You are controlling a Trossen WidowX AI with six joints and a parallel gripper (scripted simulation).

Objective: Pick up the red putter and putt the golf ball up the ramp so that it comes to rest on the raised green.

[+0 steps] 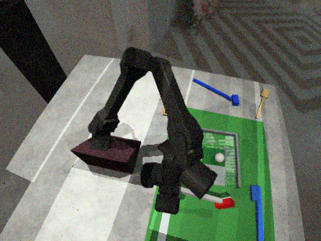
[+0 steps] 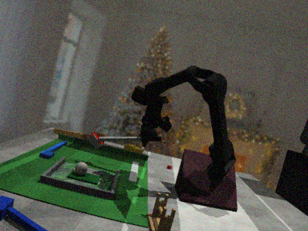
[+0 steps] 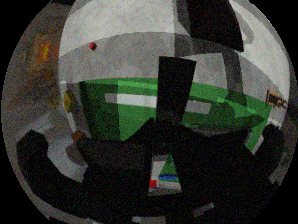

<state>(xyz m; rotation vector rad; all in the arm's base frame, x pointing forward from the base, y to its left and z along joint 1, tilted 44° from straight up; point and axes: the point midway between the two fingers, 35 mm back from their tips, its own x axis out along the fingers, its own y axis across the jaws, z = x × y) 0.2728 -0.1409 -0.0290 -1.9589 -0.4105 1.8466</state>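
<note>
The red putter's head (image 1: 225, 203) (image 2: 96, 139) is above the mat; it also shows small in the wrist view (image 3: 153, 184). Its pale shaft (image 1: 203, 196) (image 2: 120, 137) runs to my gripper (image 1: 182, 188) (image 2: 143, 139), which is shut on it. The white golf ball (image 1: 219, 157) (image 2: 81, 168) sits inside the grey border (image 1: 237, 156) (image 2: 77, 187) of the raised green, at the dark green patch, beyond the pale ramp strip (image 1: 220, 177). The putter head is apart from the ball. Dark fingers hide much of the grip in the wrist view.
Two blue putters (image 1: 213, 89) (image 1: 256, 211) lie on the table and the green mat. A wooden mallet-like piece (image 1: 262, 102) lies at the far corner. A small red cube (image 2: 170, 166) (image 3: 93, 46), a yellow block (image 2: 133, 148) (image 3: 67, 101) and a wooden chair-like object (image 2: 161, 215) also show.
</note>
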